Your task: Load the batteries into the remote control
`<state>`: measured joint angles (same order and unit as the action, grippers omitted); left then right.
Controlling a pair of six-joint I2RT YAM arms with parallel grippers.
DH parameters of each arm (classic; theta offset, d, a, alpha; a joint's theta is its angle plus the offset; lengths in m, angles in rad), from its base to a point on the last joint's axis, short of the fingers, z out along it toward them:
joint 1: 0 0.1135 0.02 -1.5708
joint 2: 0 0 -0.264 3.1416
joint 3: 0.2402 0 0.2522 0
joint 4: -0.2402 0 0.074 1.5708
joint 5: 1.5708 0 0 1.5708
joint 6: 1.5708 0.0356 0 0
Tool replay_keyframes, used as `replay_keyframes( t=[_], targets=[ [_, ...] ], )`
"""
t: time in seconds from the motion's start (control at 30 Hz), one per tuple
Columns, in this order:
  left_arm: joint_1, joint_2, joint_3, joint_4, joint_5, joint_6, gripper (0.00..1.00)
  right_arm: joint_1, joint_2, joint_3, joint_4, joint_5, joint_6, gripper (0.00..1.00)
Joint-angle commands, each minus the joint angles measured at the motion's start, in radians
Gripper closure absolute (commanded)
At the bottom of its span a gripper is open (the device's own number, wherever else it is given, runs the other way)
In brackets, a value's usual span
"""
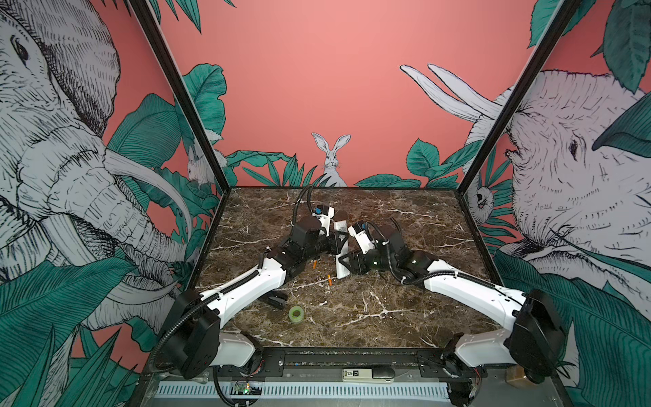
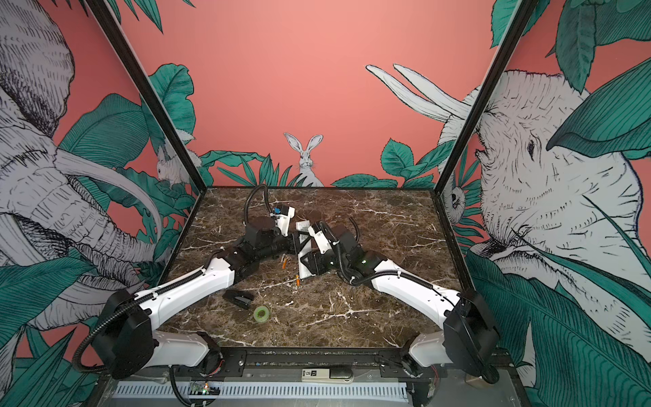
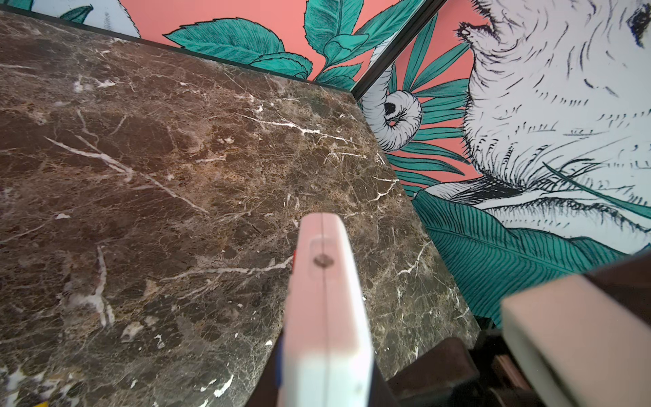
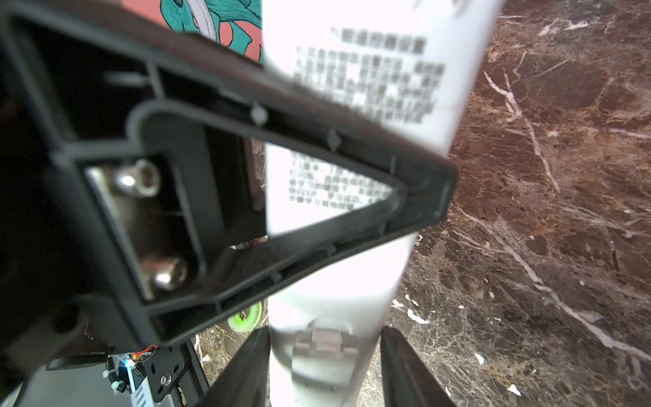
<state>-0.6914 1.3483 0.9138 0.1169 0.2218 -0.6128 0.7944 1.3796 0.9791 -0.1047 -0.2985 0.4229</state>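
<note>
In both top views the left gripper (image 1: 339, 243) and right gripper (image 1: 344, 263) hide the middle of the remote (image 1: 341, 271), with the batteries (image 1: 314, 264) near it on the brown marble table (image 1: 352, 317) between jungle-print walls (image 1: 317, 88). The left wrist view shows it edge-on, clamped, fingers cut off. In the right wrist view dark fingers (image 4: 239, 373) narrowly flank its blurred-print back; whether they pinch is unclear.

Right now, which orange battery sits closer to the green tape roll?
The thin orange cylindrical battery by the long white plastic remote's near end; the other orange battery lies farther back, to its left.
</note>
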Motion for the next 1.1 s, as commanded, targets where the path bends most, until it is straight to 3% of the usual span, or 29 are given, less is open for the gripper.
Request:
replay_keyframes(
  t=[0.0, 1.07],
  targets=[
    [-0.003, -0.008, 0.031, 0.019, 0.000, -0.004, 1.00, -0.007, 0.010, 0.000, 0.046, -0.016, 0.010, 0.51],
    [-0.003, -0.008, 0.031, 0.013, -0.018, 0.002, 1.00, -0.017, 0.002, -0.018, 0.072, -0.049, 0.017, 0.73]
  ],
)
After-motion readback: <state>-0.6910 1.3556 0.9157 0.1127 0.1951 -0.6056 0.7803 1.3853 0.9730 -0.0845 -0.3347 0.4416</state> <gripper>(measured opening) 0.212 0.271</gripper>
